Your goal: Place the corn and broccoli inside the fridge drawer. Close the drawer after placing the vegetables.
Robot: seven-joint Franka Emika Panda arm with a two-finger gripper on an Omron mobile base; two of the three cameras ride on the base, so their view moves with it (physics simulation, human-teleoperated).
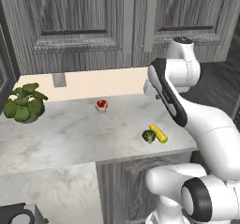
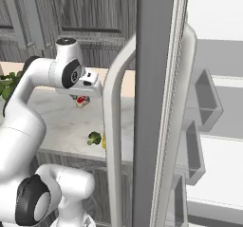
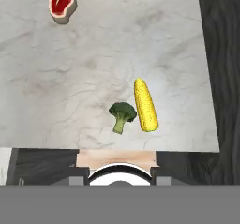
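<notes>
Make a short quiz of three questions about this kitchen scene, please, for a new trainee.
1. True or false: the corn and the broccoli lie side by side on the counter, near its edge.
2. Which thing lies farther back on the counter, apart from the two vegetables? A) a steak B) a cup C) a knife
3. Fill in: at the counter's left end stands a leafy ____.

Key
1. True.
2. A, the steak.
3. plant.
</notes>
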